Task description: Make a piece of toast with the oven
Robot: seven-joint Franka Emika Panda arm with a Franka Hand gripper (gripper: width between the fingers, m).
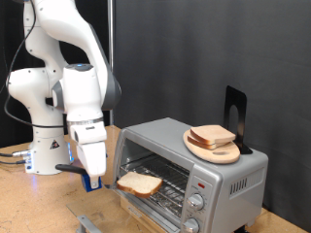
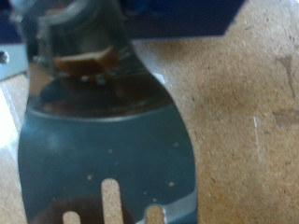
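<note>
**Toast at the oven mouth**

Now we see the arm (image 1: 78, 92) standing at the exterior view's left, its end effector (image 1: 90, 165) pointing down just beside the oven's (image 1: 190, 170) open front. From it a dark spatula (image 1: 97, 177) reaches toward the oven, and a slice of toast (image 1: 139, 183) lies at the oven's mouth, at the front edge of the wire rack (image 1: 167, 184), near the spatula's far end. Whether the blade is under the slice we cannot tell. The oven sits on the worktop (image 1: 39, 209), its two knobs (image 1: 195, 202) on the panel at the exterior view's right.

On top of the oven rests a round wooden plate (image 1: 225, 154) carrying two more slices. A black stand (image 1: 236, 109) rises just behind the plate.

In the wrist view the slotted spatula blade (image 2: 103, 140) fills most of the picture, above the speckled worktop (image 2: 243, 112). The end effector's fingers (image 2: 70, 23) appear pressed onto the spatula's handle, pinching it.
</note>
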